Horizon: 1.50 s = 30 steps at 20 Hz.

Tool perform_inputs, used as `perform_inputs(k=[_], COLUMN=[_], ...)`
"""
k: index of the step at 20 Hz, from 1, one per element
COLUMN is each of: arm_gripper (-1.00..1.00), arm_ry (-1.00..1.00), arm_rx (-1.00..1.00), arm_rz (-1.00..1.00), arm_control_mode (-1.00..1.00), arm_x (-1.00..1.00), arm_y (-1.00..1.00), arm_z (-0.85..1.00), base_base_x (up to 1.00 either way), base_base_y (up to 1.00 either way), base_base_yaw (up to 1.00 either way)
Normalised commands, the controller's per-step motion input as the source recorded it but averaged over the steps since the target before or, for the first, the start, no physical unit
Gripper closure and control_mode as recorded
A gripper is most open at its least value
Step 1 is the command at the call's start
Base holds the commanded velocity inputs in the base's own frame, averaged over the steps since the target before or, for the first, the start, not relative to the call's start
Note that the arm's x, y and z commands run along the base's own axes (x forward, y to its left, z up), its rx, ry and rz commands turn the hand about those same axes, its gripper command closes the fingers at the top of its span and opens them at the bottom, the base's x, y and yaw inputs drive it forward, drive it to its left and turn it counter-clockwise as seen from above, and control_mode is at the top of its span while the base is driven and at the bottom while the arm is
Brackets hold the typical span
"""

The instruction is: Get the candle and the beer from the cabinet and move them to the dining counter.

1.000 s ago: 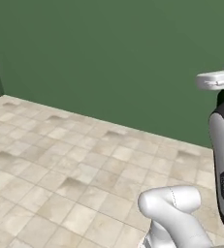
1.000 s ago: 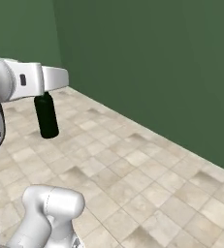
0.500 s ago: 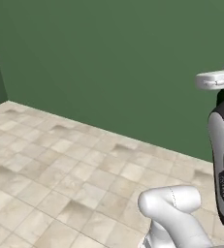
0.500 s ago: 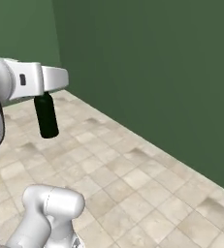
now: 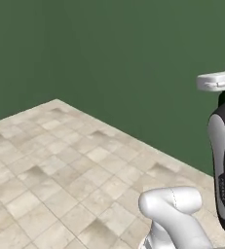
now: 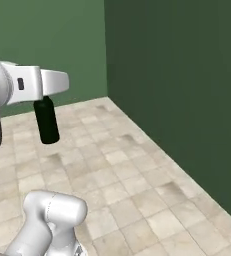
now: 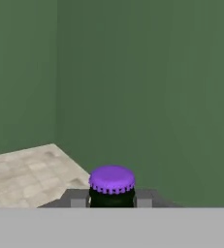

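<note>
Hand view shows the claw [image 7: 112, 199] clamped on the beer [image 7: 112, 186] just below its purple cap, so the bottle hangs upright, clear of the tiled floor [image 6: 137, 185], for carrying.

The beer [image 6: 46, 121] is a glossy black-green (close to pure black in the right base view), its crimped cap [image 7: 112, 178] a bright purple between the dark grey fingertips [image 7: 77, 198]. The gripper [image 7: 112, 199] belongs to a white arm [image 6: 22, 85] with dark joints. Beyond the jaws the walls [image 5: 109, 63] are flat deep green, and below them the floor [image 5: 60, 175] is mottled cream-and-beige tile.
</note>
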Motion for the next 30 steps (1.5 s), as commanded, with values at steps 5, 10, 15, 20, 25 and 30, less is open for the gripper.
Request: perform_inputs(k=[5,10,15,20,25,30], arm_gripper=[1.0,1.0,1.0,1.0,1.0,1.0], arm_ry=[0.0,0.0,0.0,0.0,0.0,0.0], arm_rx=[0.0,0.0,0.0,0.0,0.0,0.0], arm_rz=[0.0,0.0,0.0,0.0,0.0,0.0], arm_control_mode=[1.0,1.0,1.0,1.0,1.0,1.0], arm_x=[0.0,0.0,0.0,0.0,0.0,0.0], arm_y=[0.0,0.0,0.0,0.0,0.0,0.0], arm_z=[0.0,0.0,0.0,0.0,0.0,0.0], base_base_x=[1.0,0.97,0.95,1.0,0.88,0.88], base_base_y=[-0.15,-0.19,-0.26,-0.24,-0.44,-0.7], base_base_yaw=[0.66,0.72,0.69,0.67,0.63,0.52])
